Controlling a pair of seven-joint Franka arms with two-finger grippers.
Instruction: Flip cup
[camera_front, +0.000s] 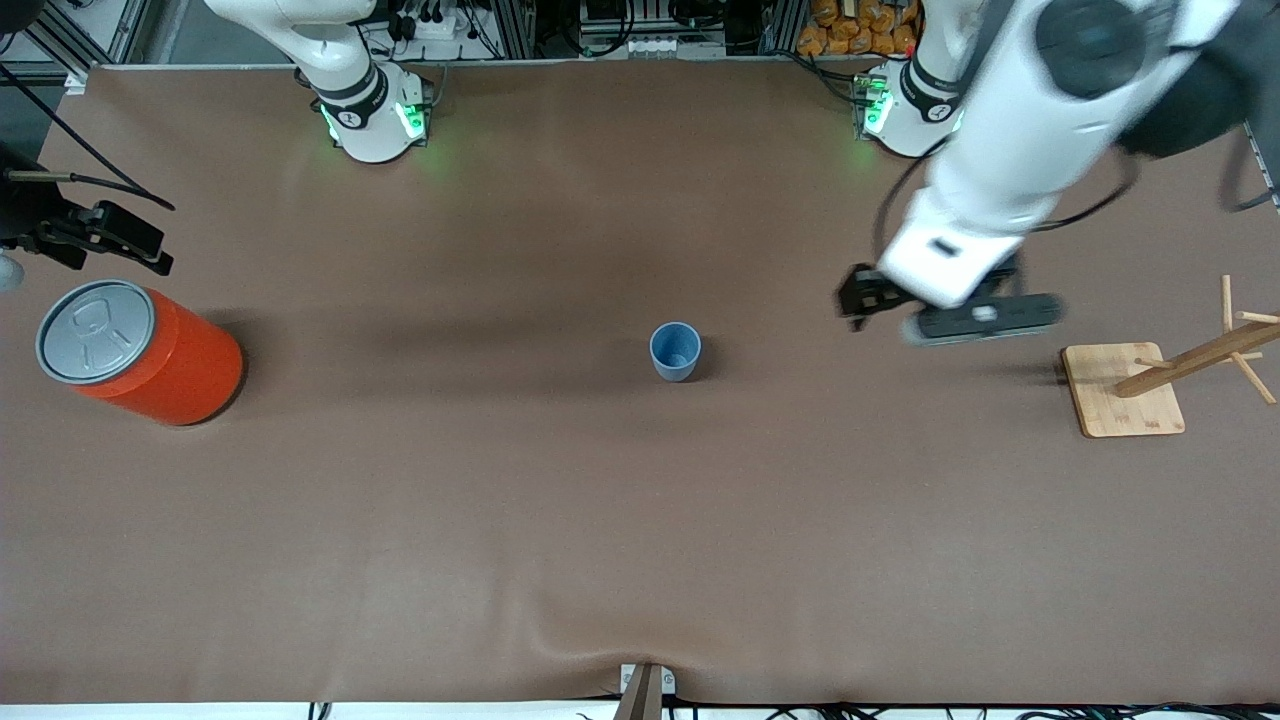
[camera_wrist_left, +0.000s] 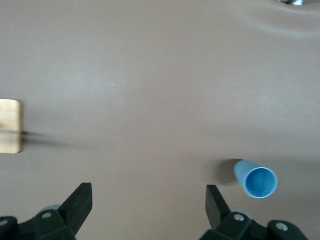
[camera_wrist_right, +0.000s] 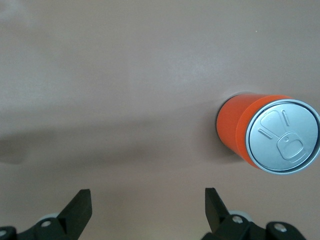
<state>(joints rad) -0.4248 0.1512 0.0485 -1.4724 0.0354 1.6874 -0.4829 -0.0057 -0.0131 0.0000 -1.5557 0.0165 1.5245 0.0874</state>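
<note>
A big orange can (camera_front: 150, 352) with a grey pull-tab lid (camera_front: 95, 331) stands on the brown table (camera_front: 500, 520) at the right arm's end, and a small wooden stand (camera_front: 1180, 375) with a square base and slanted pegs sits at the left arm's end.

Cup (camera_front: 675, 350) stands upright mid-table, mouth up. Can (camera_front: 140, 352) stands at the right arm's end; wooden rack (camera_front: 1125, 388) at the left arm's end.
</note>
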